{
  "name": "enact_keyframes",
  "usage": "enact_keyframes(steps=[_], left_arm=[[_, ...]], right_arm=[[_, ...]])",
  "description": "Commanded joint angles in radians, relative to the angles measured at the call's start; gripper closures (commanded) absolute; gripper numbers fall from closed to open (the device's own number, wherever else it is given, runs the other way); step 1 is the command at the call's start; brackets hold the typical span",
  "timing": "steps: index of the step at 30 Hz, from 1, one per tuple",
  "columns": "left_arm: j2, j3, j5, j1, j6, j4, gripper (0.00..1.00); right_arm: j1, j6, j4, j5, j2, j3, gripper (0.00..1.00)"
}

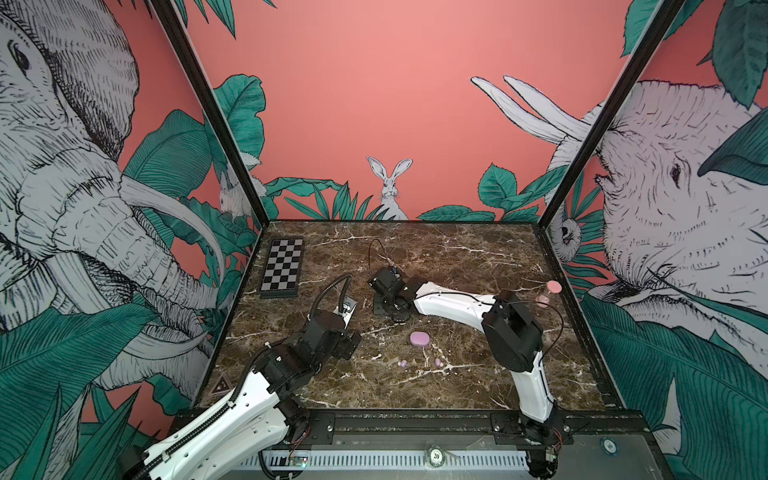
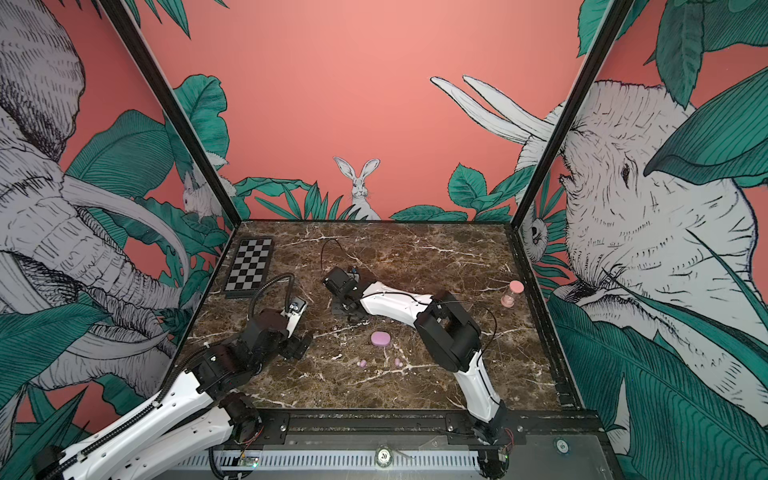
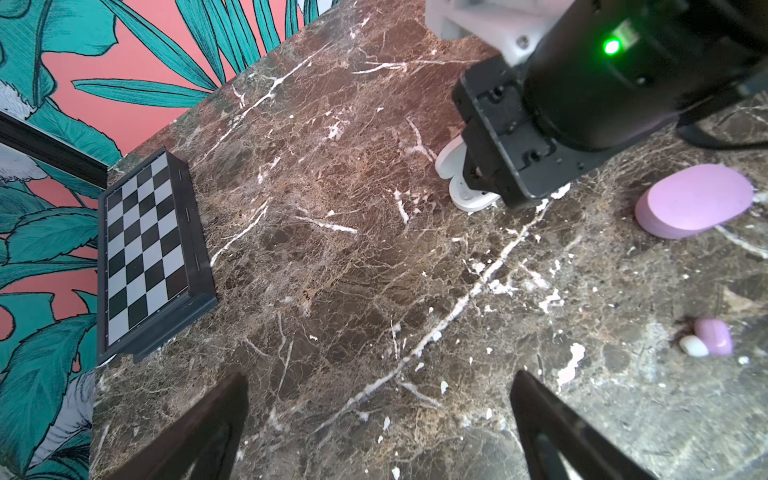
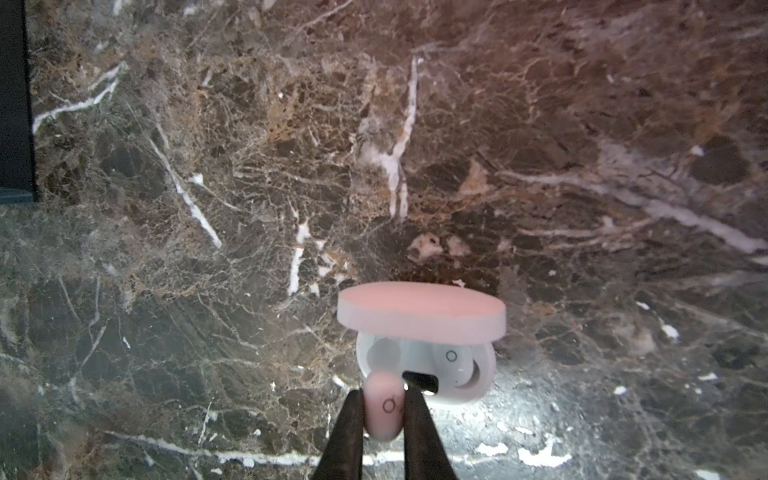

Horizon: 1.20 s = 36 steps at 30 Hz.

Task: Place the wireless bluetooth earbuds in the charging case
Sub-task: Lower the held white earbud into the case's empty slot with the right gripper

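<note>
My two top views sit side by side, high at the front, looking down across the whole marble table point(image 1: 457, 257) to the back wall point(image 1: 374, 104). My left wrist camera slants over the table from near; my right one hovers even closer. Both wrist views share the open white case point(image 3: 467, 199).

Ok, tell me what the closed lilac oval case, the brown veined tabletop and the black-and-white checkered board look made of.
Closed lilac oval case: probably moulded plastic, matte, going by its even colour and soft rounded edges.
Brown veined tabletop: marble or a marble-print laminate, slightly glossy; white veins and light glare show.
Black-and-white checkered board: likely plastic, smooth, with a dark frame.
</note>
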Motion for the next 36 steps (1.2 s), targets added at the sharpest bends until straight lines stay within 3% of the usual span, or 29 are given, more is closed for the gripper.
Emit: enact_keyframes(steps=[1, 36], left_arm=[[-0.011, -0.01, -0.018, -0.003, 0.011, 0.014, 0.01], [0.008, -0.005, -0.027, -0.003, 0.016, 0.011, 0.01]], right_arm=[[-0.006, -0.008, -0.018, 0.02, 0.029, 0.025, 0.84], [-0.009, 0.001, -0.008, 0.029, 0.076, 0.035, 0.83]])
